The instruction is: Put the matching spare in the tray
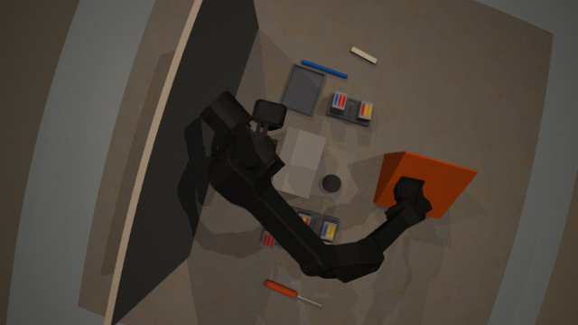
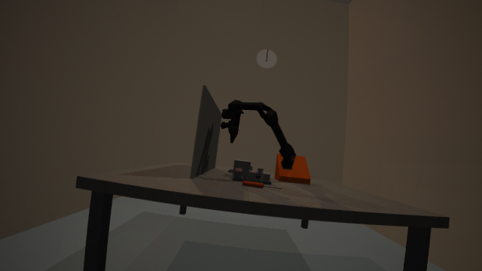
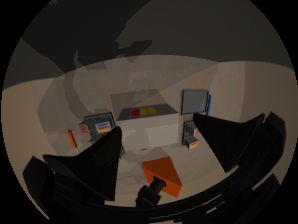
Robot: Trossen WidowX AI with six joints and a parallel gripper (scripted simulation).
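Observation:
My gripper (image 2: 232,141) (image 3: 158,123) is open and empty, high above the table by the dark upright panel. The mounted unit, a pale box (image 1: 302,158) (image 3: 150,134), shows its dark back in the wrist view with one red and two yellow marks, red at left. The grey tray (image 1: 303,90) (image 3: 195,102) is empty. A small rack (image 1: 352,109) holds a blue-red-red spare (image 1: 339,100) and a red-yellow-yellow spare (image 1: 366,110). Another rack (image 1: 317,222) holds several spares, including a blue-yellow-yellow one (image 1: 329,230) and an all-red one (image 1: 268,239); my arm hides part of it.
The tall dark panel (image 1: 190,135) (image 2: 205,139) stands close behind the gripper. A dark round post (image 1: 331,183) is beside the box. An orange block (image 1: 447,181) is at the arm's base. A blue rod (image 1: 324,69), a white bar (image 1: 364,55) and an orange-handled screwdriver (image 1: 281,288) lie around.

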